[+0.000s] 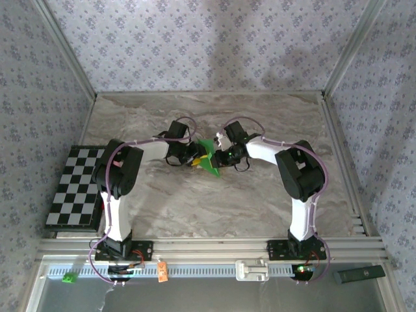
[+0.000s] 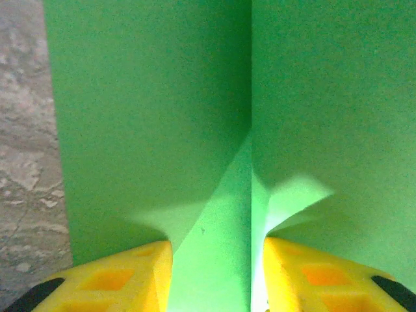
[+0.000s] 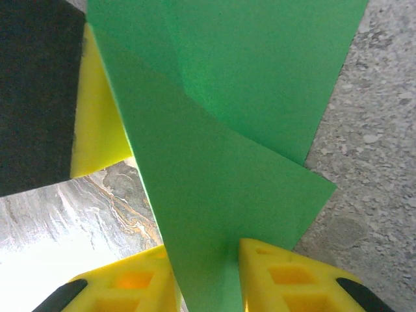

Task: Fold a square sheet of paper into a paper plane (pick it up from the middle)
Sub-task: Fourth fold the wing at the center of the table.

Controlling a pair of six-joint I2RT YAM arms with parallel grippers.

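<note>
Paper: the thin, bright green sheet of paper (image 1: 209, 158) is between the two arms over the middle of the grey marbled counter (image 1: 260, 208), showing a sharp centre crease and slanted flaps.
Left end effector (image 2: 218, 263): is part open around the paper at that crease.
Right end effector (image 3: 208, 273): is closing around a lower part of the same sheet.
Progress: folding is looking partly done; the slim pointed dart is not yet formed.

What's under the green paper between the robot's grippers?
The grey marbled table lies under the green paper, showing past its edges. The left gripper and right gripper are part open around the sheet. The patch of table straight beneath it is covered.
</note>
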